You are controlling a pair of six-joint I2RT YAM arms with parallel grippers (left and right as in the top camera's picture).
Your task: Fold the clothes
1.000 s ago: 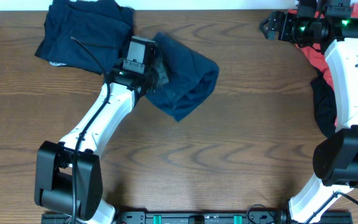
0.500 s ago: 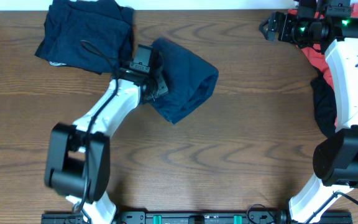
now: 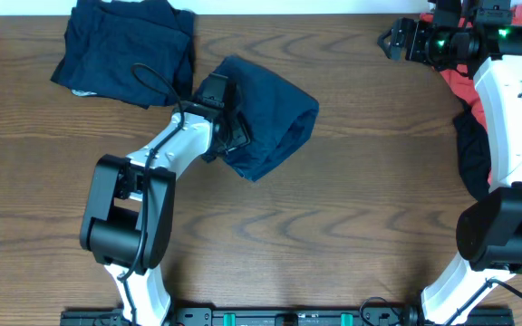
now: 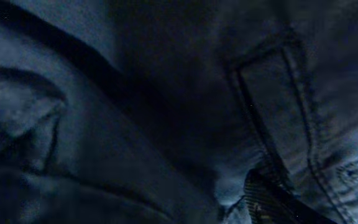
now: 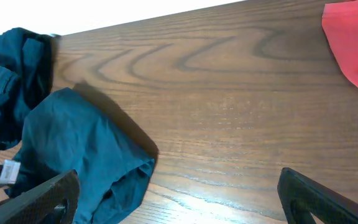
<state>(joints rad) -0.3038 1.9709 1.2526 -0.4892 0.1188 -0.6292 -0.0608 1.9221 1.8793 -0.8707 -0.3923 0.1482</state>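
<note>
A blue garment (image 3: 275, 113) lies folded into a lump at the upper middle of the table. My left gripper (image 3: 235, 129) rests on its left edge. The left wrist view is filled with dark blue cloth (image 4: 166, 93) with a stitched pocket. One finger (image 4: 269, 199) shows there, well off centre, so the jaws stand open against the fabric. My right gripper (image 3: 391, 41) hangs at the back right, open and holding nothing. The right wrist view looks down on the same blue garment (image 5: 86, 149).
A navy pile of folded clothes (image 3: 125, 45) sits at the back left, next to the blue garment. Red and black clothes (image 3: 465, 100) lie heaped at the right edge under the right arm. A red cloth (image 5: 353, 43) shows in the right wrist view.
My left gripper has opened and let go of the blue garment, moving down onto it. The left arm's base link has swung right. The right arm has not moved.
</note>
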